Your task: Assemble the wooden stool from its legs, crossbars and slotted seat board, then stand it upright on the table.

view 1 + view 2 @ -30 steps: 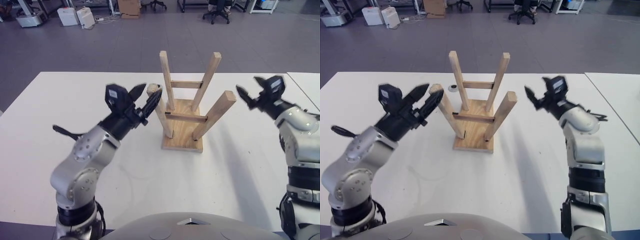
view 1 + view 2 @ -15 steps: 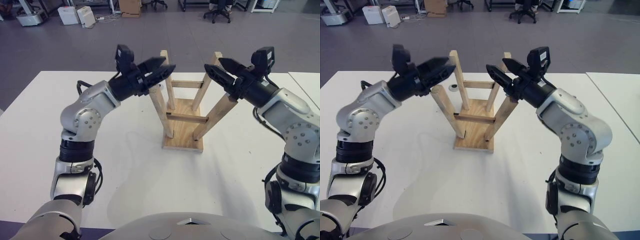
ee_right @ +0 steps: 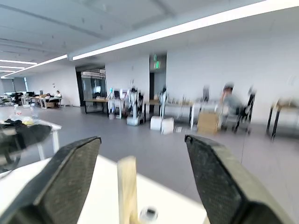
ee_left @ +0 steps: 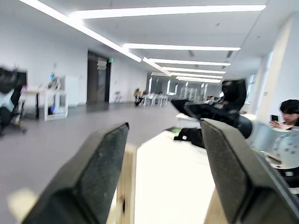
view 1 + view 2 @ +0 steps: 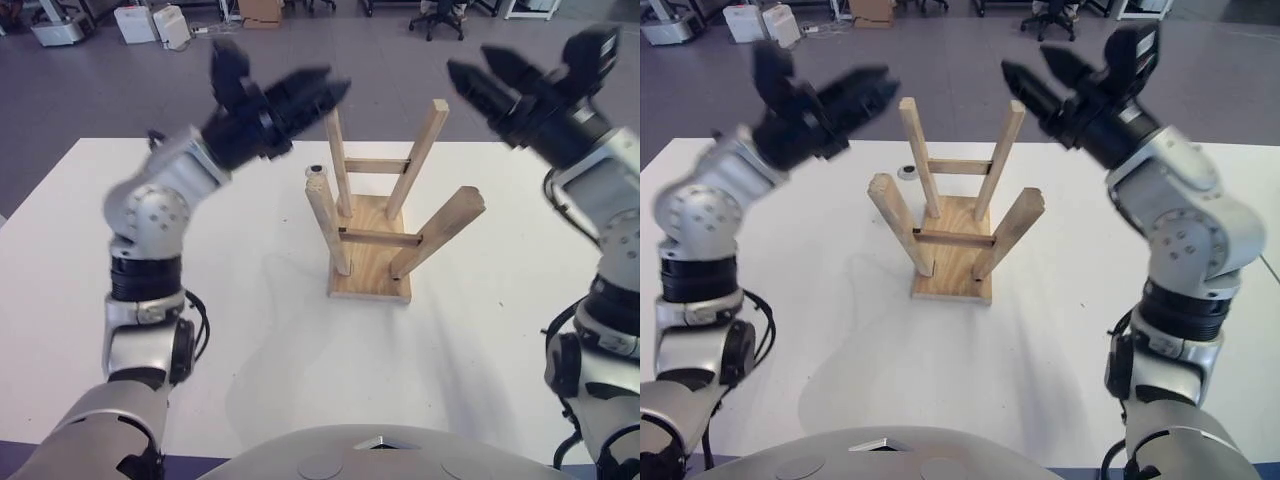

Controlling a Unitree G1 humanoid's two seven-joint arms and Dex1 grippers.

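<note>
Both arms have risen: left gripper (image 5: 325, 88) and right gripper (image 5: 470, 62) hang partly open, empty. Below and between them the assembled stool (image 5: 372, 235) sits legs-up on the table (image 5: 240, 330). Only righting it looks left, which means coming down to grasp its legs.

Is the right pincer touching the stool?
Apart. The left eye view shows bare floor between the open right pincer and the stool, just above its nearest leg.
</note>
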